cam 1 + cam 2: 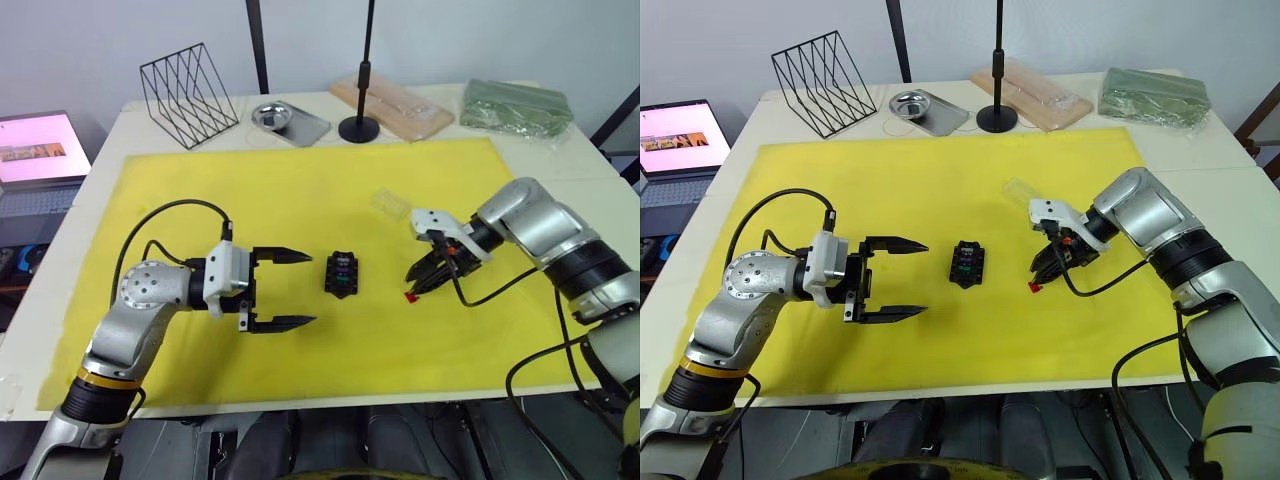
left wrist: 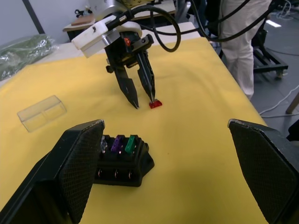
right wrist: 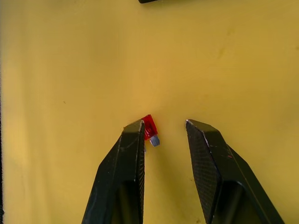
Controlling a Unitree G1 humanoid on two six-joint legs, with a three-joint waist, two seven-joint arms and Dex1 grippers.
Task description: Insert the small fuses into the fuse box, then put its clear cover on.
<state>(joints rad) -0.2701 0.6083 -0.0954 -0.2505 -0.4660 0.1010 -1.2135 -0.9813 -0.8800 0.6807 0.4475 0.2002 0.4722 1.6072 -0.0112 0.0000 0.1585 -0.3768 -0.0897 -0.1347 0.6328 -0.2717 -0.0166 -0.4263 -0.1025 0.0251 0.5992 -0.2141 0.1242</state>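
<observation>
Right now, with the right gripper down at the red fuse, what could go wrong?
The red fuse lies flat on the yellow mat, against one finger of the open right gripper rather than centred; closing may flick it aside or pinch it crooked. The fuse box sits loose on the mat, apart from the open left gripper, so pushing a fuse in could slide or tip it.

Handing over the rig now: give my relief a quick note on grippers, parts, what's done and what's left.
Left gripper: open, beside the fuse box.
Right gripper: open, tips down at the red fuse, which lies on the yellow mat, not gripped.
Done: a purple and a green fuse sit in the box; another may be beside them.
Left: seat the red fuse, then fit the clear cover, lying beyond the right gripper.
</observation>
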